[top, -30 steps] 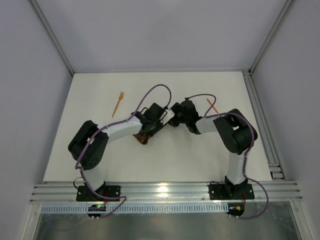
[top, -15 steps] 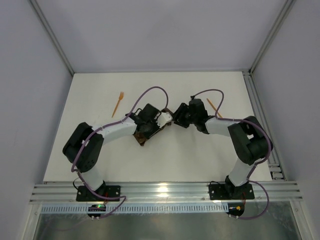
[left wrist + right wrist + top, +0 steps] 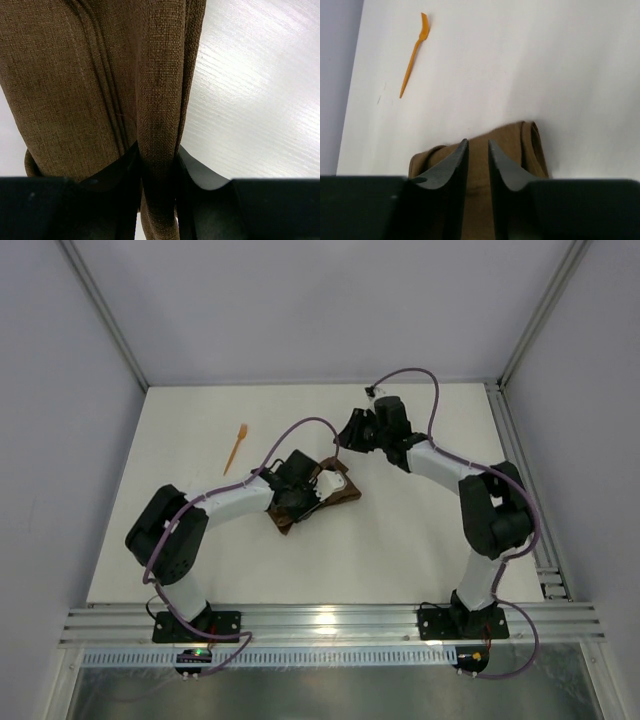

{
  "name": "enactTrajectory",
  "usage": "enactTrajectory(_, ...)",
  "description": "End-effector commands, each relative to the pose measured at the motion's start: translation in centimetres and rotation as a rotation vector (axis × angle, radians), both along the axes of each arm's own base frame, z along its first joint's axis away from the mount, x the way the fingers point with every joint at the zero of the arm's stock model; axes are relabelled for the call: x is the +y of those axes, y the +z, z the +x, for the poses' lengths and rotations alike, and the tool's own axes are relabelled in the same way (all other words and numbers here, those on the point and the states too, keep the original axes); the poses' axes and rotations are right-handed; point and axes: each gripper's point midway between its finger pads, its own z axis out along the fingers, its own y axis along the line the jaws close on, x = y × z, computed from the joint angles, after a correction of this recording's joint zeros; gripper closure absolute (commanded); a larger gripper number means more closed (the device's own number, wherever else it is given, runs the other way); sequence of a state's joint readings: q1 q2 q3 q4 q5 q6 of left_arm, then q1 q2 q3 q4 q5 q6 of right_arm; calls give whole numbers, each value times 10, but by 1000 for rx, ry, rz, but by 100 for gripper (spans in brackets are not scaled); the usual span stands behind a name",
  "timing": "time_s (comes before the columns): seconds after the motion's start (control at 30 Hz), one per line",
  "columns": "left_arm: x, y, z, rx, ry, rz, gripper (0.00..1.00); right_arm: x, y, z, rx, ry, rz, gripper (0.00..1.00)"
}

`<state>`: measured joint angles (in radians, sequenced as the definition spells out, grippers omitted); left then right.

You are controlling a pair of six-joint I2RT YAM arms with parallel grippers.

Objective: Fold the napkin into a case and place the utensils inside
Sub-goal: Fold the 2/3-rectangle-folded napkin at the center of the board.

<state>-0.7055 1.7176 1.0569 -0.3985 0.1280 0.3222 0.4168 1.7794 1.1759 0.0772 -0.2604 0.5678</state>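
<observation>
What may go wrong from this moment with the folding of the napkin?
The left gripper pinches only one fold of the napkin; a pull may open the other layers. The right gripper is empty and off the napkin, so nothing pins its other end. The orange fork lies close by, a short reach.

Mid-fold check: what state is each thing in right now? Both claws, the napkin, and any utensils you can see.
Napkin: folded into a layered bundle, no utensil showing in it.
Left claw: shut on a fold of the napkin.
Right claw: narrow gap, empty, clear of the napkin.
Orange utensil: lying loose, apart from the napkin; only this one shows.
</observation>
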Motion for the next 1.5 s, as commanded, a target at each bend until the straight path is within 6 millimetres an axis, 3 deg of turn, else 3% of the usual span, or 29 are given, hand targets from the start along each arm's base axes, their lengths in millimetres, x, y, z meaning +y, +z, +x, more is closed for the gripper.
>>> enactTrajectory(0.0, -4, 8, -1, -4, -22, -29, 69, 29, -12, 12, -30, 203, -12, 76)
enactTrajectory(0.17, -5, 9, -1, 1, -22, -35, 69, 52, -61, -4, 116, 367, 39, 95)
enactTrajectory(0.3, -6, 15, -1, -7, -25, -45, 70, 40, -102, -20, 229, 362, -16, 97)
enactTrajectory(0.37, -7, 18, -1, -13, -27, -50, 71, 26, -121, -18, 269, 302, -89, 97)
enactTrajectory(0.47, -7, 25, -3, -20, -38, -67, 72, 11, -137, -28, 344, 256, -111, 97)
enactTrajectory(0.6, -7, 37, -8, -2, -63, -133, 73, 2, -140, -41, 382, 251, -146, 97)
enactTrajectory(0.8, 6, 51, 27, -18, 25, -195, 72, -8, -143, -61, 417, 280, -174, 97)
enactTrajectory(1.0, 12, 32, 40, 10, 50, -152, 74, -6, -144, -67, 428, 296, -158, 97)
enactTrajectory(1.1, 13, 37, 53, -36, 84, -143, 78, -4, -144, -70, 432, 310, -150, 97)
enactTrajectory(1.2, 12, 43, 65, -83, 110, -158, 83, -6, -144, -72, 432, 318, -161, 97)
enactTrajectory(1.33, 16, 41, 80, -108, 151, -148, 100, -7, -145, -75, 443, 328, -163, 97)
enactTrajectory(1.47, 22, 26, 82, -87, 172, -120, 100, -6, -145, -77, 443, 347, -161, 97)
